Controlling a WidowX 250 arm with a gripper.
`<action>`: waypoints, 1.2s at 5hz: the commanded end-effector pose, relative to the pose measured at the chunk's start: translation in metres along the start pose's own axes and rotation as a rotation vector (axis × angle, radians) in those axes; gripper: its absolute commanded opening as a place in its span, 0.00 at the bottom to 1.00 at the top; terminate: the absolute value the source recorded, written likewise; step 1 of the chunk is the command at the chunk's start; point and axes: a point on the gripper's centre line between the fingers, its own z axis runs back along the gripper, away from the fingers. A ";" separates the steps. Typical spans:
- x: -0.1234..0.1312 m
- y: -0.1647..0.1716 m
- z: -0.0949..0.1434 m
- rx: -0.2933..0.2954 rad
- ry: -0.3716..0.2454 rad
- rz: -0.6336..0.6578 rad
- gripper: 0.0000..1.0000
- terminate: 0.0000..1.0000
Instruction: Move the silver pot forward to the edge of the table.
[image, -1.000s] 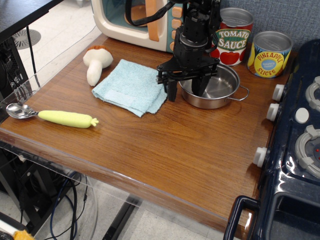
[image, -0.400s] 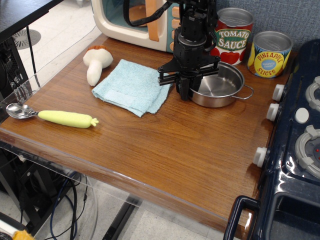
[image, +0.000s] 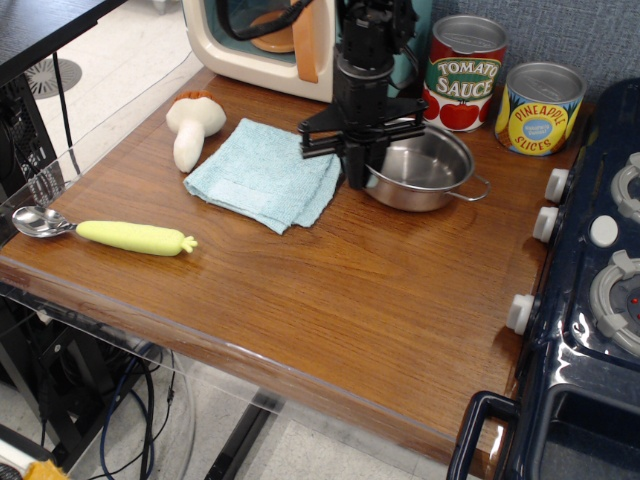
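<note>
Gripping the left rim of the silver pot (image: 422, 167) near the table's (image: 330, 300) back edge, the gripper (image: 358, 172) looks clamped on it, but that thin off-center pinch could slip or tip the pot, or snag the blue cloth (image: 265, 172) beside it.

I'm seeing a shiny silver pot (image: 425, 168), black gripper (image: 358, 170), brown wood-grain table (image: 330, 290), light blue cloth (image: 262, 172), red tomato sauce can (image: 464, 72), yellow-and-blue pineapple can (image: 538, 108), pale yellow spoon handle (image: 135, 237), white mushroom (image: 192, 127), dark blue stove (image: 590, 290).
</note>
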 end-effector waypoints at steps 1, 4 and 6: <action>0.000 0.018 0.072 -0.165 -0.082 -0.014 0.00 0.00; -0.072 0.053 0.090 -0.154 -0.019 0.068 0.00 0.00; -0.106 0.069 0.069 -0.099 -0.001 0.043 0.00 0.00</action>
